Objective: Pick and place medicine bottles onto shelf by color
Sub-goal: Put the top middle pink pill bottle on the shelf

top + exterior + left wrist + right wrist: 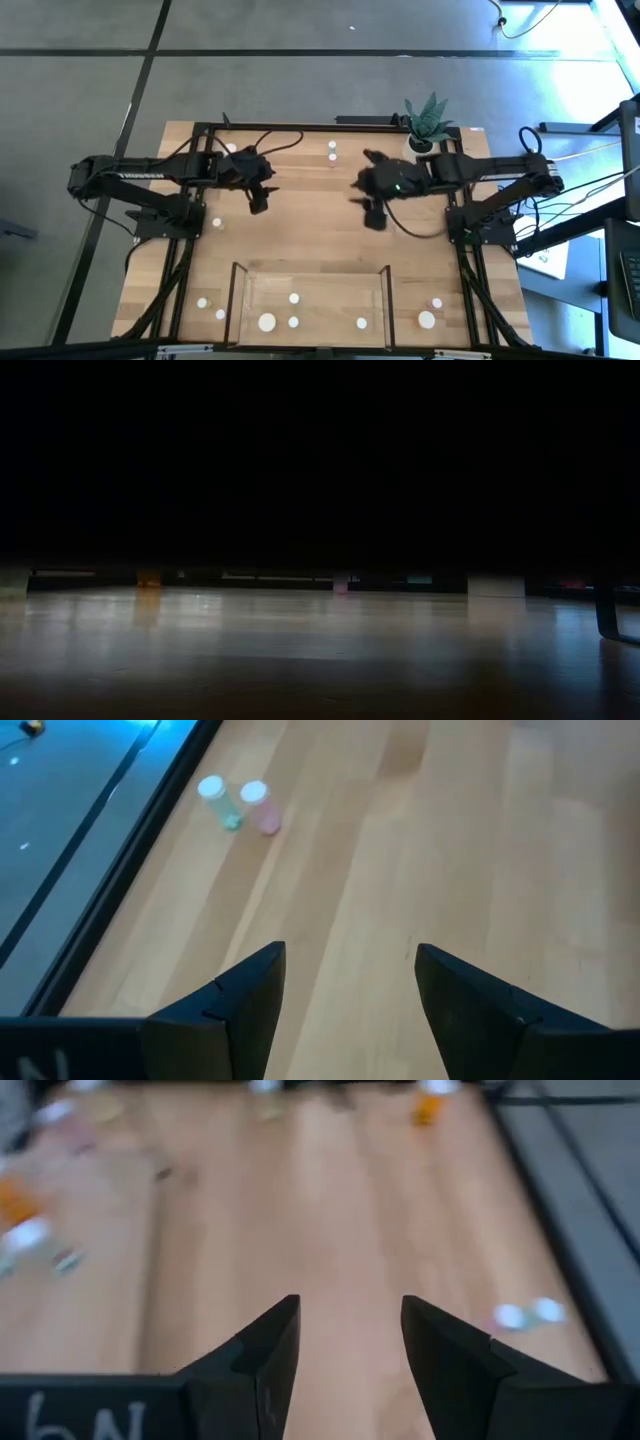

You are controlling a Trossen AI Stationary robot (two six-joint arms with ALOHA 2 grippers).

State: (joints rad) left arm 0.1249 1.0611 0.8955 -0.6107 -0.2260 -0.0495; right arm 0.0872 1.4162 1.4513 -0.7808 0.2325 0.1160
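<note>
Several white-capped medicine bottles are spread over the wooden table. Two stand side by side near the far edge (pixel 332 151); in the left wrist view they are a greenish one (pixel 218 802) and a pink one (pixel 262 807). Several more stand on the shelf (pixel 250 285), a light-wood board with dark side bars at the near edge, and beside it. My left gripper (pixel 258 200) (pixel 350 955) hangs open above bare table, left of centre. My right gripper (pixel 375 215) (pixel 350 1305) hangs open right of centre. Neither has anything between its fingers.
A white pot with a spiky green plant (pixel 427 125) stands at the far right corner. Single bottles stand at the far left (pixel 231 148) and the left (pixel 216 223). The low view is dark, with an amber bottle (pixel 148 577) far off.
</note>
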